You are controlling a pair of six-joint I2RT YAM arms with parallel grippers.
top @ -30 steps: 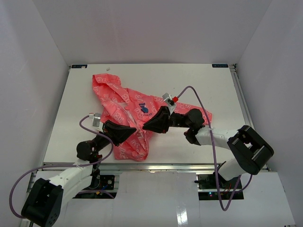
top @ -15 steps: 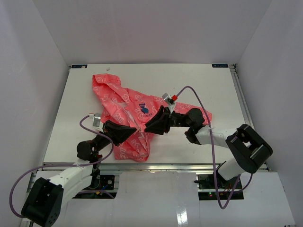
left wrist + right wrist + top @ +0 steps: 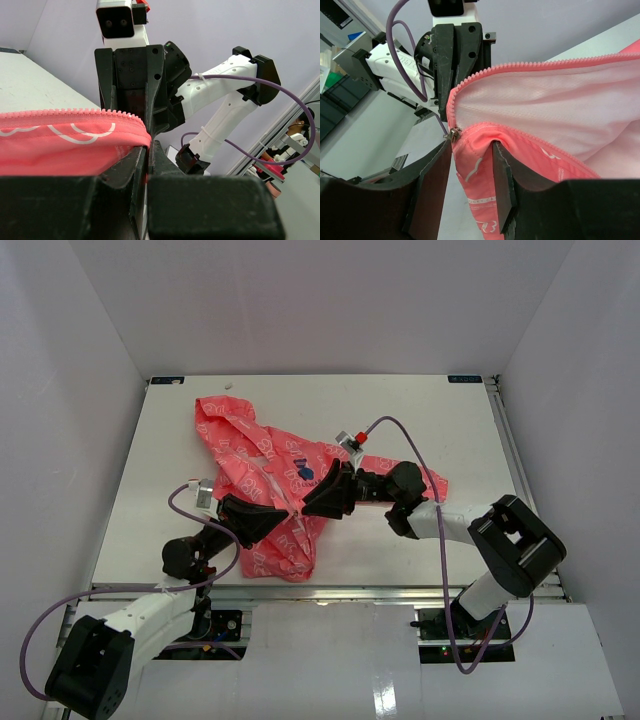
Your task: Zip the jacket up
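Note:
The coral-pink jacket (image 3: 255,455) lies crumpled on the white table, hood at the back left, with a dark-blue logo (image 3: 306,472) on the chest. My left gripper (image 3: 283,520) is shut on one zipper edge; in the left wrist view (image 3: 148,145) the pink fabric (image 3: 60,145) with its row of teeth runs out of the closed jaws. My right gripper (image 3: 312,502) faces it, almost tip to tip. In the right wrist view (image 3: 470,150) its jaws stand apart around a fold of the other front edge (image 3: 545,120). The metal zipper slider (image 3: 452,133) sits at the left fingertip.
The white table (image 3: 450,420) is walled in by white panels at the back and both sides. A metal rail (image 3: 330,590) runs along the near edge. A purple cable (image 3: 400,427) loops above the right arm, and another (image 3: 180,502) loops by the left arm.
The right wrist has shifted a little back and left, its jaws staying at the zipper edge. The left arm and the jacket have not visibly moved.

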